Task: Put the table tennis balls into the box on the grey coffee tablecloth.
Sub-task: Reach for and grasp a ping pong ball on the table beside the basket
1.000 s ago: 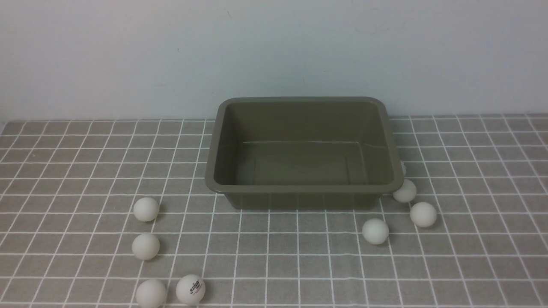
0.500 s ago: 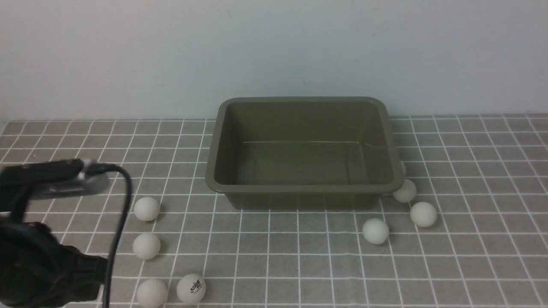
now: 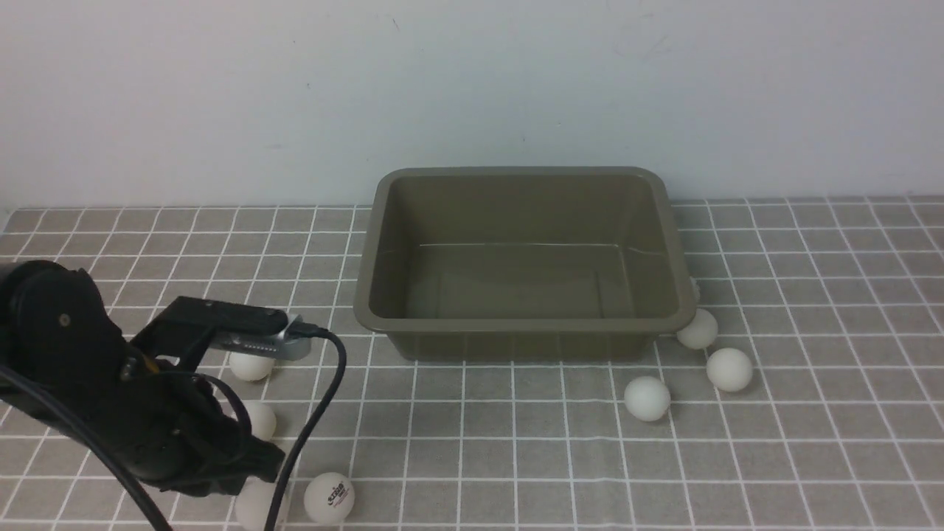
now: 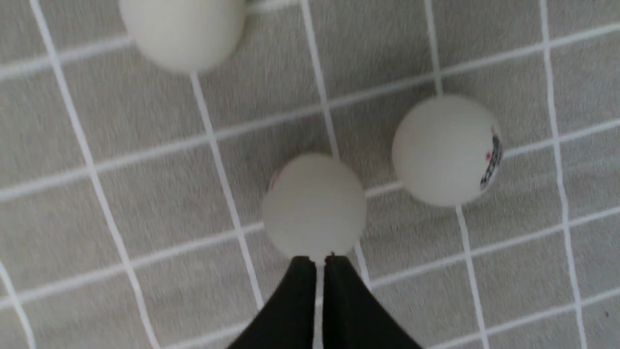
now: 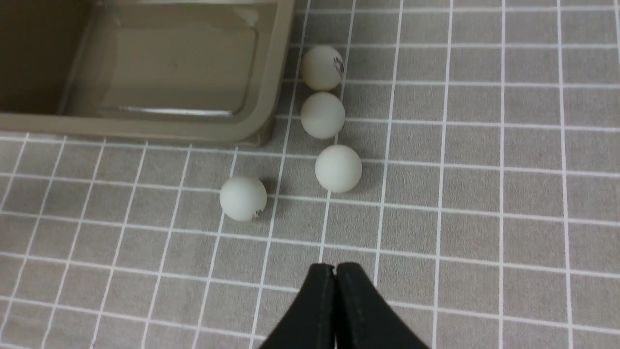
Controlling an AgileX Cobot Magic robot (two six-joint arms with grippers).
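Olive-brown plastic: the box (image 3: 516, 343) is sitting open at the back of the cloth (image 3: 516, 442), close to the wall (image 3: 472, 88), with only its bare floor showing. Every one of the balls (image 3: 647, 398) is lying out on the cloth.

Over on the left, the black left arm (image 3: 96, 369) is hanging above a group of four, covering parts of three in the front view. The lettered ball (image 3: 329, 498) is showing whole at the near edge, with a cable (image 3: 324, 391) looping past it. From the wrist, the left gripper (image 4: 319, 259) is pointing down at a plain ball (image 4: 314, 206), its tips crossing that ball's edge. The fingers are standing narrow, only a sliver between them, and gripping nothing. The lettered ball is lying just beside the plain one, not touching it, and a third ball (image 4: 183, 29) is sitting farther off.

On the right, four more are gathering around the box's front corner. Two are lying just beside each other along the box's side, two farther out on the cloth. The right gripper (image 5: 335, 266) is hovering over bare cloth short of them, fingers pressed fully together and holding nothing.
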